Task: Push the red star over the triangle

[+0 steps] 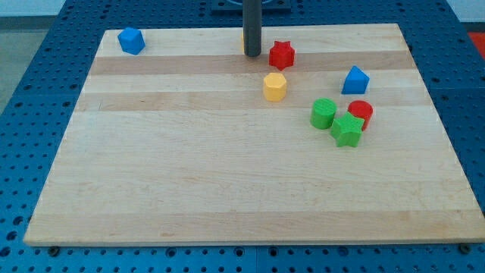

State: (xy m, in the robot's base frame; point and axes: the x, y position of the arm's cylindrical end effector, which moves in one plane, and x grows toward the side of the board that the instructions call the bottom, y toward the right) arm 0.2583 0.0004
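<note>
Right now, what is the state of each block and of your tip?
My tip: on the board, just left of the red star, gap unclear.
Red star: flat, not yet at the blue triangle.
Blue triangle: alone.
Yellow blocks: each alone.
Green cylinder, green star, red cylinder: clustered.
Blue block: alone.

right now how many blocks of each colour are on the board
blue: 2, the blue block and the blue triangle
red: 2, the red star and the red cylinder
green: 2, the green cylinder and the green star
yellow: 2, the yellow hexagon and the yellow block partly hidden behind my tip
total: 8
</note>
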